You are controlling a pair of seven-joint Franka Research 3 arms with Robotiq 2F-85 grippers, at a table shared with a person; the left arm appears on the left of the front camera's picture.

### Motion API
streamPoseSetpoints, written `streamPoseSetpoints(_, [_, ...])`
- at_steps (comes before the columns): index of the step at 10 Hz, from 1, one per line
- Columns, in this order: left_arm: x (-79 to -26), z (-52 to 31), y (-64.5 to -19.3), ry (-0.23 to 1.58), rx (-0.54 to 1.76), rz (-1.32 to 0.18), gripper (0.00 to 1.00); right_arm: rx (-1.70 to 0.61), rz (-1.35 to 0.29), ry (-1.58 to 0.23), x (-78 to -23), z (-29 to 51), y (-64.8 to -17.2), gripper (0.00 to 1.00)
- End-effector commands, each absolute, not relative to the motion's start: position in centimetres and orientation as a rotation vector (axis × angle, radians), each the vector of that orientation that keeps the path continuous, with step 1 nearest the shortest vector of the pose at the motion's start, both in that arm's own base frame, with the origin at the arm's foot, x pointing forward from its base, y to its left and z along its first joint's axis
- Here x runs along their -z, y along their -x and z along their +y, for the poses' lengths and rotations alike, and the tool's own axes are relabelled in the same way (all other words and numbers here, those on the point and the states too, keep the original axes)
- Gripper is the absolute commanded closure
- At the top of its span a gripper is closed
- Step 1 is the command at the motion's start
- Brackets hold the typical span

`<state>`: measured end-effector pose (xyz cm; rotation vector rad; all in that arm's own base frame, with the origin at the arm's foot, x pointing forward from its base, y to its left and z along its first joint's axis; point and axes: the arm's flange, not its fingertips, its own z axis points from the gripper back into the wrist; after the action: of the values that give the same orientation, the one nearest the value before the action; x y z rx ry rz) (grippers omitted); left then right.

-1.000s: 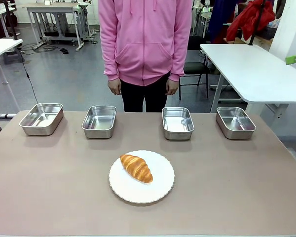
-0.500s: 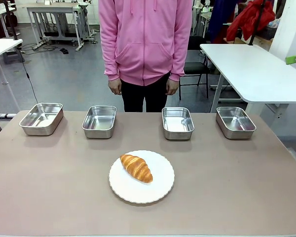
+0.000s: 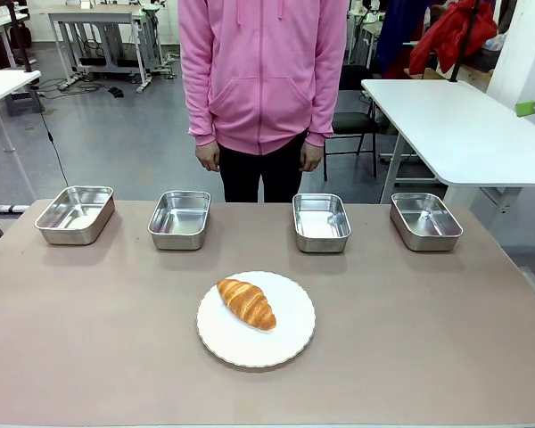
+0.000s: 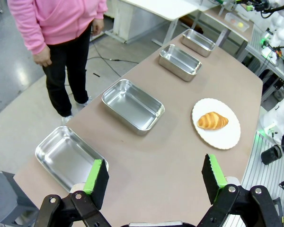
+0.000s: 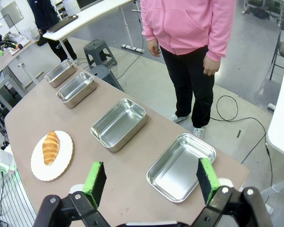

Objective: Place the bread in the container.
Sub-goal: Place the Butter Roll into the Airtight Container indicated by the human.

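Observation:
The bread (image 3: 246, 303), a golden-brown croissant, lies on a round white plate (image 3: 276, 343) at the middle of the table. Beyond it several shiny steel containers stand in a row, among them the far-left one (image 3: 75, 214) and the far-right one (image 3: 425, 220), all with nothing inside. My left gripper (image 4: 154, 175) hangs open high above the table's left end, over a container (image 4: 68, 158), with the bread (image 4: 213, 120) far off. My right gripper (image 5: 150, 179) is open above the right end, near a container (image 5: 181, 166), and the bread (image 5: 50, 147) lies well away.
A person in a pink hoodie (image 3: 262, 71) stands at the far side behind the two middle pans, hands (image 3: 209, 157) hanging down. Bare tabletop (image 3: 428, 339) lies around the plate. A white table (image 3: 455, 125) stands behind on the right.

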<state>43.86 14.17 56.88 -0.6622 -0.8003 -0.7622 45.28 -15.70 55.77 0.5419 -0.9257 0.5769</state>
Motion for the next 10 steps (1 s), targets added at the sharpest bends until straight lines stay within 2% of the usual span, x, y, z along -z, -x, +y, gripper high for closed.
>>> streamPoseSetpoints(1, [-56.98,14.14,-43.78,0.661,0.766,-0.803,0.00,-0.579,-0.934,-0.550,-55.79,-15.54,-45.22,0.00])
streamPoseSetpoints(10, [-56.98,14.14,-43.78,0.661,0.766,-0.803,0.00,-0.579,-0.934,-0.550,-55.79,-15.54,-45.22,0.00])
